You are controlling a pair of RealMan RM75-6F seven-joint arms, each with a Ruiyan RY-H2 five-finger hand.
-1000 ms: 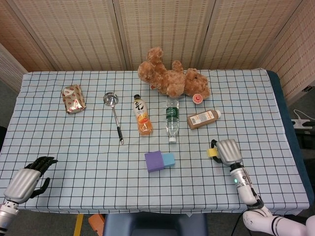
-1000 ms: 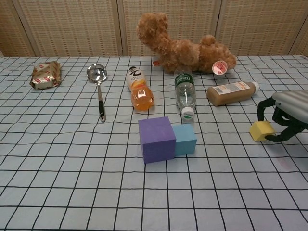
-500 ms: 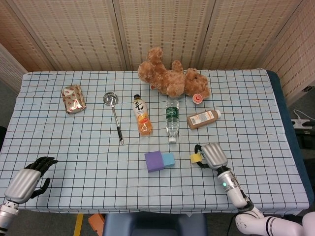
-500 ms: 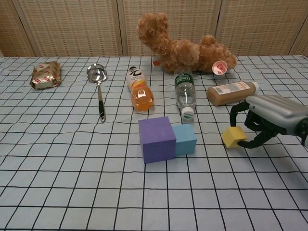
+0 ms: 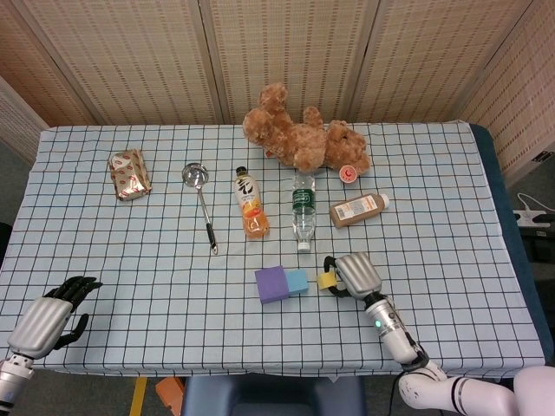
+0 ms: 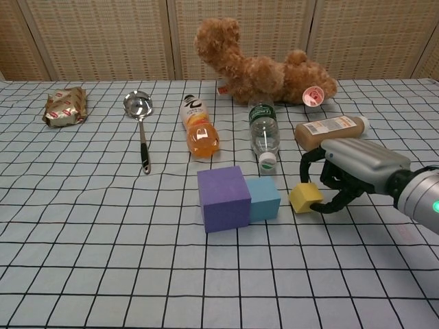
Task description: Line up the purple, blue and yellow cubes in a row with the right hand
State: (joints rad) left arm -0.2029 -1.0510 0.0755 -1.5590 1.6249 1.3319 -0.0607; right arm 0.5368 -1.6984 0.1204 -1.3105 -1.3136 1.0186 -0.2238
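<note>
the right hand [image 6: 346, 179] is clamped on the yellow cube [image 6: 305, 197], pinching it from the sides with a finger on its far side and the thumb on its near side, so the cube rides at the fingertips and can be set down without the palm getting in the way. in the chest view the cube looks slightly tilted and just off the cloth, though i cannot tell for certain whether it touches. it sits near the blue cube [image 6: 264, 199], apart from it by a small gap, toward the front edge of the table [image 5: 104, 251] and right of its middle.

the blue cube is pressed against the purple cube [image 6: 223, 198], so two of the three already form a line running left to right. bringing the yellow one in on the blue cube's free side looks like the sensible way to finish the row; the remaining step seems to be closing that gap and letting go.

the left hand [image 5: 48, 316] rests at the front left corner, holding nothing, fingers loosely curled and apart, clear of the work since the task belongs to the other hand.
</note>
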